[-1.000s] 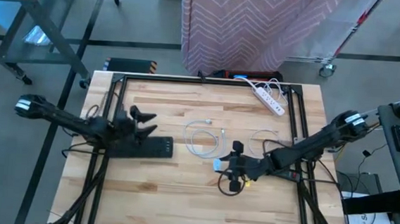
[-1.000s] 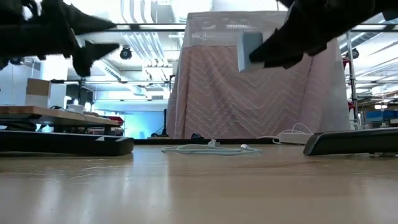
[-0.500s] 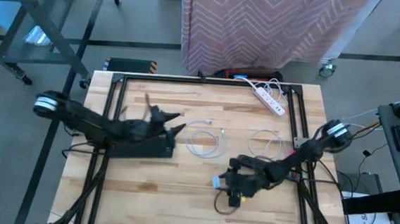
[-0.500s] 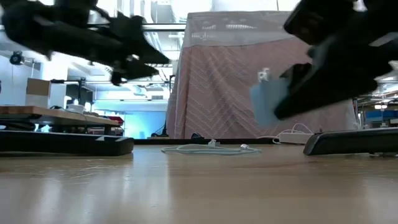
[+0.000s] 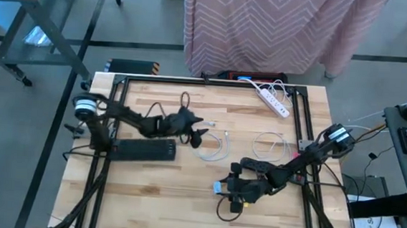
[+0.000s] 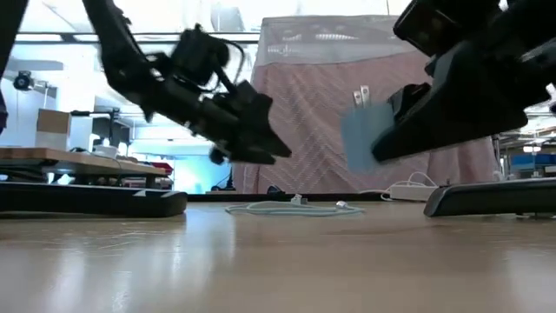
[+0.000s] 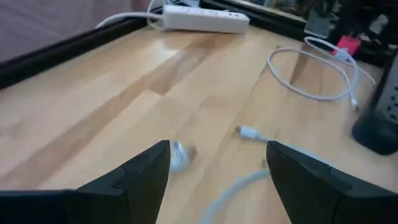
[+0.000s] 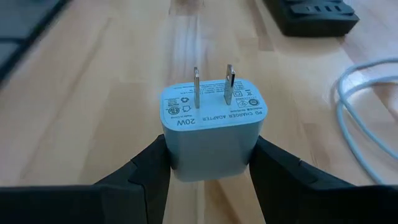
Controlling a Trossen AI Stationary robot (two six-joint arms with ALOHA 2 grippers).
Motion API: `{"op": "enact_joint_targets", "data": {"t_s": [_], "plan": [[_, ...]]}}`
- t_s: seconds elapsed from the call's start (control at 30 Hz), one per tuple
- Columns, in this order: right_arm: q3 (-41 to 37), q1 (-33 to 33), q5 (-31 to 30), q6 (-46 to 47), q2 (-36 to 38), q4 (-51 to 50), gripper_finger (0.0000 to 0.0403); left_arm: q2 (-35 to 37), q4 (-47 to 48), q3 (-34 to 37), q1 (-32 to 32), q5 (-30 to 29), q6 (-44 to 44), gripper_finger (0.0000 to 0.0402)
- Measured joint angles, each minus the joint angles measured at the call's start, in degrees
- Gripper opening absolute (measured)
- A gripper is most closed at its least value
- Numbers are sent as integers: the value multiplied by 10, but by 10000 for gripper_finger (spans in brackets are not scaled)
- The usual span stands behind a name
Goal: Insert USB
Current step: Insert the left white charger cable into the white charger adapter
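Pale blue-grey plastic is what your right claw (image 8: 208, 180) is clamped on: a small wall charger (image 8: 211, 127), held by its sides with the two metal prongs (image 8: 211, 87) pointing away from the wrist, lifted clear of the tabletop (image 5: 148, 189) toward the near right part of it. So the first half of the job looks done, since you have the charger in hand; the insertion itself has not started. The white USB cable (image 5: 209, 142) lies loose in a coil near the middle of the tabletop, untouched, with its plug ends resting on the wood. Your left claw (image 5: 197, 128) hangs just above that coil with its fingers spread apart and nothing between them, and its wrist view shows a connector (image 7: 249, 132) and a blurred plug end on the boards ahead. What is left, as I judge it: pick up a cable end, bring it to the charger's port, which no view shows, and push it home. A black power strip (image 5: 143, 150) sits by the left edge, a white one (image 5: 273, 99) at the far edge, and a second thin cable loop (image 5: 267, 142) toward the right. On the charger face you can read "20W" and "PD CHARGER ADAPTER"; the finer print and symbols are too small to make out.
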State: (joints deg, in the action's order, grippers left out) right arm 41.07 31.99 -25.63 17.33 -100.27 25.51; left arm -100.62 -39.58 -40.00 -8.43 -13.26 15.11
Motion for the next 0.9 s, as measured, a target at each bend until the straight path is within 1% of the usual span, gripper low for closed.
{"op": "enact_joint_targets", "data": {"t_s": [0.07, 0.13, 0.2, 0.27, 0.4, 0.43, 0.53, 0.6, 0.8, 0.9], "plan": [[0, 0, -1, 1, 5, -5, 171, -23, -1, -27, -28, 58, -27, 254], [6, -1, -1, 0, 6, -2, 171, -44, 32, -57, -53, 125, -54, 254], [10, -1, 1, 0, 7, -3, 171, -66, 91, -95, -74, 170, -82, 254], [15, -2, 1, -4, 7, -5, 171, -83, 169, -133, -92, 194, -114, 254], [17, -1, 1, -4, 7, -12, 171, -111, 325, -212, -114, 201, -169, 254], [17, -1, 1, -4, 7, -13, 171, -119, 346, -228, -116, 201, -179, 254], [17, -1, 5, -4, 7, -18, 171, -139, 374, -261, -120, 203, -188, 254], [17, 0, 6, 2, 7, -25, 171, -153, 375, -274, -120, 215, -189, 254], [17, 1, 19, 16, 7, -43, 171, -156, 374, -273, -116, 213, -192, 252], [17, 2, 18, 22, 7, -52, 171, -154, 397, -273, -116, 215, -196, 239]]}}
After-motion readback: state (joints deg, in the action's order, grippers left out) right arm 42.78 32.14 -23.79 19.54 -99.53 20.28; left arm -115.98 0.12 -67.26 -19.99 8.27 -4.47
